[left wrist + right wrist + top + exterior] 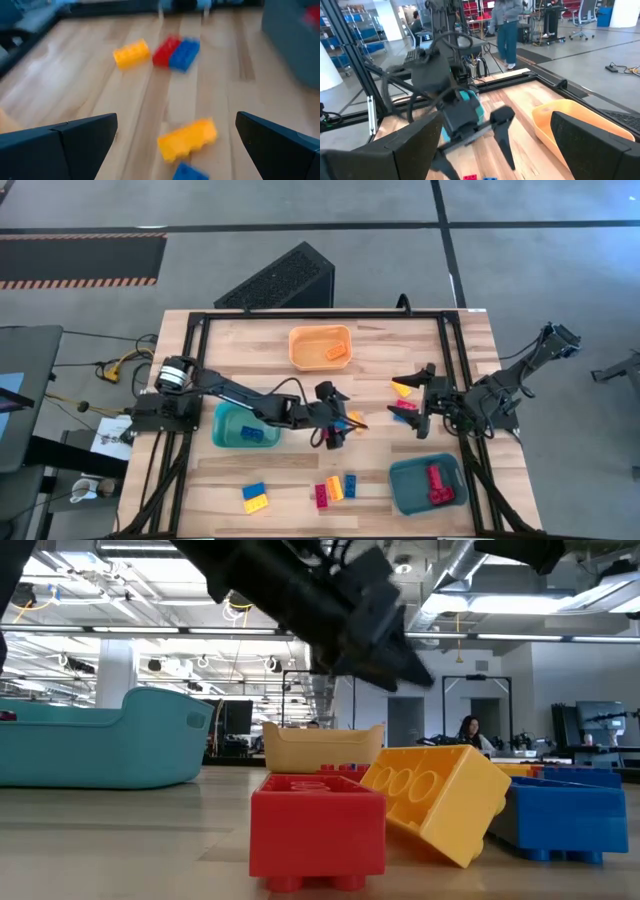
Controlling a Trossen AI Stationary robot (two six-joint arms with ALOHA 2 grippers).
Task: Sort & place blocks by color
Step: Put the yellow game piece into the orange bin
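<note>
Presently, the left pincer (336, 432) is positioned over the middle of the worktop (260, 340), its fingers (75, 145) spread wide apart with nothing between them; its wrist view shows a yellow block (187, 139) lying on the wood between the open fingers, with part of a blue block (189, 172) just beside it. The right pincer (420, 420) is stationed near the right-centre of the worktop, fingers (590, 145) likewise held apart and empty, close to a yellow block (402, 388) and a red block (404, 410). Beyond the left pincer, the wrist view records a yellow block (131, 52), a red block (165, 50) and a blue block (184, 54) lying together, the red and blue touching. From above, a cluster of red (321, 495), yellow (335, 488) and blue (350, 485) blocks sits at the near edge, with a blue block (253, 491) and yellow block (256, 503) to its left, touching. The orange bin (320, 346) at the far side holds one orange-looking block (336, 352). The teal bin at left (243, 427) holds a blue block (249, 433). The teal bin at near right (427, 485) holds red blocks (437, 481). The low view shows a red block (316, 829), a tilted yellow block (440, 795) leaning against it, and a blue block (575, 820) in the foreground. A person (506, 27) stands in the room beyond.
</note>
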